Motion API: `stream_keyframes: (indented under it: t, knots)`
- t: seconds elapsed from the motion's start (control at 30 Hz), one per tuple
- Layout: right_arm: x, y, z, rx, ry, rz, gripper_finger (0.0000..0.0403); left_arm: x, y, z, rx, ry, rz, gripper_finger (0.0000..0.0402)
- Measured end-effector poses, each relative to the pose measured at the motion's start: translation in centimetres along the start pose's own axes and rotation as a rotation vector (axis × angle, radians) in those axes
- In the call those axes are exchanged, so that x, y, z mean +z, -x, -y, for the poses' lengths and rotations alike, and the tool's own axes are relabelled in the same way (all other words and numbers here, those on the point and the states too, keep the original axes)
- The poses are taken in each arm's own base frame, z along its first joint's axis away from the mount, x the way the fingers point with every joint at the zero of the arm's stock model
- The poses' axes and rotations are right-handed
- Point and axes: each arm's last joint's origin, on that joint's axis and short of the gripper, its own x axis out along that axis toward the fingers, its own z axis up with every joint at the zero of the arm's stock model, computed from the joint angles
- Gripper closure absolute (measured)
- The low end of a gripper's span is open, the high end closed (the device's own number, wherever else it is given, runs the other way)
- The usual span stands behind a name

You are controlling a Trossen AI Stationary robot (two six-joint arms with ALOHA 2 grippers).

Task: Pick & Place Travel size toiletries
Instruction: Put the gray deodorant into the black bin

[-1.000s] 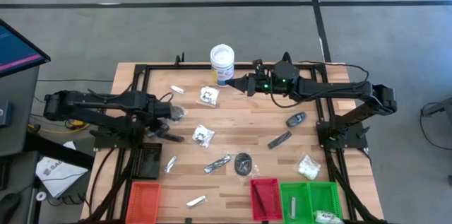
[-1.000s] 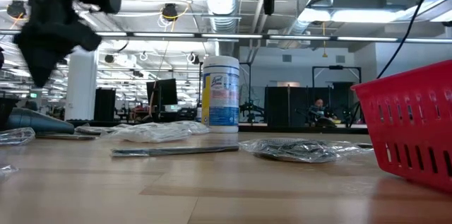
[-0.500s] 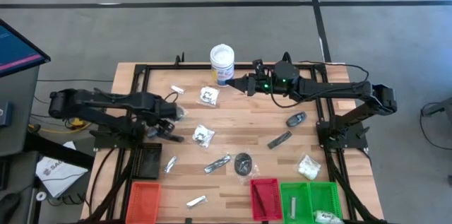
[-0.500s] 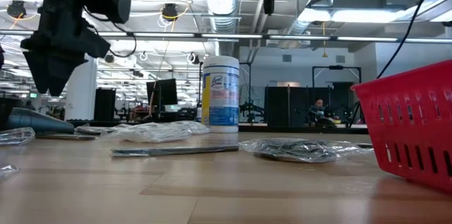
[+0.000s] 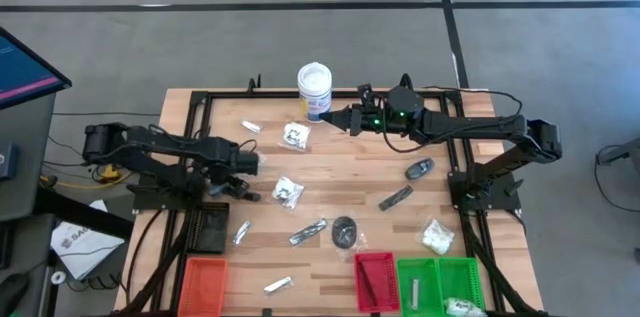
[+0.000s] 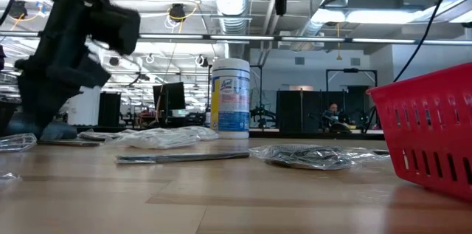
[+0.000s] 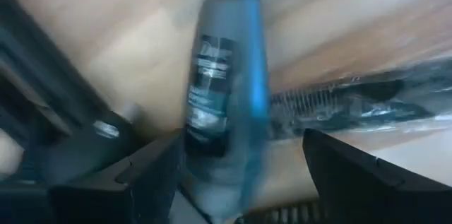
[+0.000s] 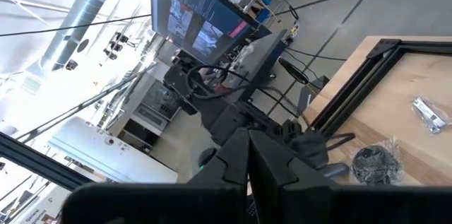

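The travel size toiletries lie scattered over the wooden table: clear packets (image 5: 288,191) (image 5: 296,136), silvery sachets (image 5: 251,127) (image 5: 307,231), a dark disc (image 5: 345,229) and dark sticks (image 5: 396,198). At the table's left, my left gripper (image 5: 240,169) points down, open, over a dark teal bottle (image 7: 226,90). The bottle lies flat on the wood between the two fingers (image 7: 134,181), and I see no touch. A packed black comb (image 7: 353,100) lies beside it. My right gripper (image 5: 325,115) waits shut and level, high over the far middle.
A white tub with a blue label (image 5: 314,89) stands at the far edge. Orange (image 5: 203,282), red (image 5: 376,282) and green (image 5: 440,282) trays line the near edge. A black frame (image 5: 200,107) borders the table, close to the left gripper.
My left gripper has sunk toward the table over the teal bottle and tipped more steeply downward, now low enough that its fingers flank the bottle.
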Motion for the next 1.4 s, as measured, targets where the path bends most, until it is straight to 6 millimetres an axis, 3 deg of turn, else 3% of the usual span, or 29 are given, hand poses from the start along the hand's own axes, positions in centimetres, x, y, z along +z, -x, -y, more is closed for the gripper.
stream_keyframes:
  t: [0.27,0.67,1.0,1.4]
  knots:
    - [0.0,0.0,0.0,0.0,0.0,-0.002,0.0403,-0.2,-2.1,0.3,-0.138,-0.004,-0.018,0.0119]
    - [-0.1,0.0,0.0,0.0,0.0,-0.004,0.0403,1.1,-1.8,0.8,-0.216,0.029,0.081,0.0121]
    - [-0.1,0.0,0.0,0.0,-0.008,-0.004,0.0403,1.2,-1.8,0.9,-0.22,0.008,0.087,0.0198]
    - [-0.1,0.0,0.0,0.001,-0.01,-0.005,0.0403,0.9,-1.4,0.4,-0.209,0.01,0.129,0.0198]
